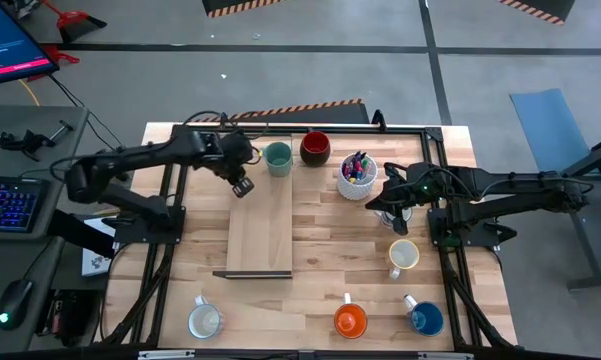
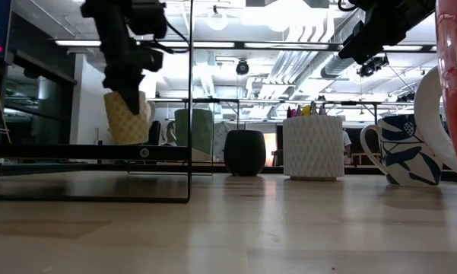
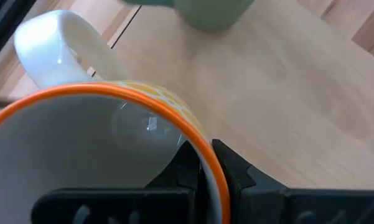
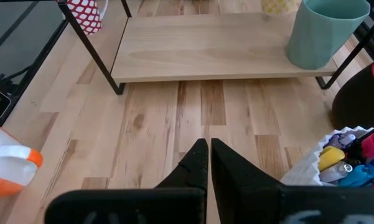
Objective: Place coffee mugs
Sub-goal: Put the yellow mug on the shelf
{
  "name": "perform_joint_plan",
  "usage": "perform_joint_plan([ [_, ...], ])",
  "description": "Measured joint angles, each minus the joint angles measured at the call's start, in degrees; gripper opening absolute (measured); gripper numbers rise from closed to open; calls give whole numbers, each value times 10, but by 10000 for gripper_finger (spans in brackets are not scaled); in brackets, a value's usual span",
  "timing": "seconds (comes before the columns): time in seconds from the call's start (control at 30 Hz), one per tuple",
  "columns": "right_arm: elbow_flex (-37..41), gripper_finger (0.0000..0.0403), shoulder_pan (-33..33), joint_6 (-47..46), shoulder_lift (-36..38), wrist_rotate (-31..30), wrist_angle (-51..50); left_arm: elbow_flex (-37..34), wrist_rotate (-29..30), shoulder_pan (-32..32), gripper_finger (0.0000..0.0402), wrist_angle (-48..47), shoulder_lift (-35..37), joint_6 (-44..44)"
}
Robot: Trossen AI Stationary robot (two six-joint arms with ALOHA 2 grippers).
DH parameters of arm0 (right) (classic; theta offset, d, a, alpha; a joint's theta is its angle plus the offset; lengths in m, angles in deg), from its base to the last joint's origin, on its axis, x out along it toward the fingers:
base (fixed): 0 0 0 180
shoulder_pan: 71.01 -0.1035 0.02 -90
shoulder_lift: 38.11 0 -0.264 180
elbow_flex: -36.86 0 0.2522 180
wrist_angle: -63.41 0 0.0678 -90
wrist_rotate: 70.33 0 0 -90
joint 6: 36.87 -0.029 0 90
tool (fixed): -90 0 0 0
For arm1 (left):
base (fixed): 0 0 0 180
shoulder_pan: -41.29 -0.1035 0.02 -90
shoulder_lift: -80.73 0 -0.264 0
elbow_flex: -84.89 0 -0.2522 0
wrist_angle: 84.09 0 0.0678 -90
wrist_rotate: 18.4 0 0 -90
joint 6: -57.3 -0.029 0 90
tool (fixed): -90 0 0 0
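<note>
My left gripper [image 1: 242, 182] is shut on a mug with a yellow-patterned wall, orange rim and white handle [image 2: 127, 118], just above the far end of a raised wooden shelf [image 1: 260, 235]. A teal mug [image 1: 277, 158] stands on the shelf's far right corner. A dark red mug [image 1: 315, 148] sits on the table beside it. A cream mug [image 1: 403, 257], an orange mug [image 1: 350, 320], a blue mug [image 1: 425, 318] and a white mug [image 1: 205, 322] stand nearer the front edge. My right gripper [image 4: 206, 155] is shut on nothing, above the table right of the pen cup. My left gripper pinches the yellow mug's wall at the orange rim [image 3: 205, 152], about a quarter turn from the white handle [image 3: 56, 43]. One finger [image 3: 183, 171] is inside the mug and one [image 3: 233, 168] outside. The fingers come steeply from above. The mug hangs below them, slightly tilted, just over the shelf board.
A white ribbed cup of coloured pens [image 1: 357, 175] stands between the dark red mug and my right gripper. The shelf's black frame [image 2: 87, 152] carries the board above the table. A red-patterned mug [image 4: 87, 12] shows past the shelf's near end. Most of the board [image 4: 218, 46] is bare.
</note>
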Motion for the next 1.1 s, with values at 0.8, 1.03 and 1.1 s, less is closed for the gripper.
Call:
perform_joint_plan([
  [0.8,0,0,0,-13,0,10,0,49,-5,-48,9,10,-85,-50],
  [1.03,0,0,0,-13,0,10,0,49,-35,-48,9,12,-85,-60],
  [1.1,0,0,0,-14,0,10,0,49,-37,-48,9,12,-85,-60],
])
